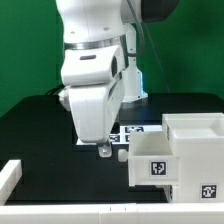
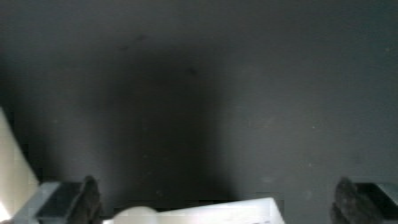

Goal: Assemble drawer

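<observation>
The white plastic drawer casing (image 1: 195,150) stands at the black bench's (image 1: 40,125) edge on the exterior view's right, a smaller tagged tray (image 1: 152,165) protruding from its front. The gripper (image 1: 104,150) hangs just beside it, wide open, holding nothing. A careless descent could knock the tray askew.

A black worktop (image 1: 35,125) fills most of the scene, with a green wall (image 1: 25,45) behind it. A white rail (image 1: 12,176) edges the worktop's near side. The marker board (image 1: 133,131) lies flat on the worktop, partly hidden, showing black-and-white tags.
</observation>
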Tool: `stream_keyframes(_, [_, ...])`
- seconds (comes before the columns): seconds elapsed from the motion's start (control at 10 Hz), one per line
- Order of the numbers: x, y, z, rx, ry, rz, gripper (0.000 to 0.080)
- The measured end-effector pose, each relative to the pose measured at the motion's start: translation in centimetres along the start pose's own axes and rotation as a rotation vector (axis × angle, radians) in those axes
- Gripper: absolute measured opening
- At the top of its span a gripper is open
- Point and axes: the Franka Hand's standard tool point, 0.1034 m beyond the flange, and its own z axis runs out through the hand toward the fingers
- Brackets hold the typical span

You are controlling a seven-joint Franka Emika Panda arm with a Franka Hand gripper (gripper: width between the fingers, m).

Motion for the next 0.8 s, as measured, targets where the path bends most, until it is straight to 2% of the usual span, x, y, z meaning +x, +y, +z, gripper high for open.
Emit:
stream_keyframes(0.2, [1.5, -0.8, 0.9, -0.014, 0.007, 0.021, 0.0649])
stream_keyframes(0.4, [2.7, -1.7, 1.5, -0.012, 0.010, 0.043, 0.0649])
stream_keyframes(0.7, [5.8, -2.3, 1.6, -0.014, 0.020, 0.070, 0.0649])
stream_keyframes(0.8, [6.4, -2.4, 1.7, -0.011, 0.020, 0.081, 0.0649])
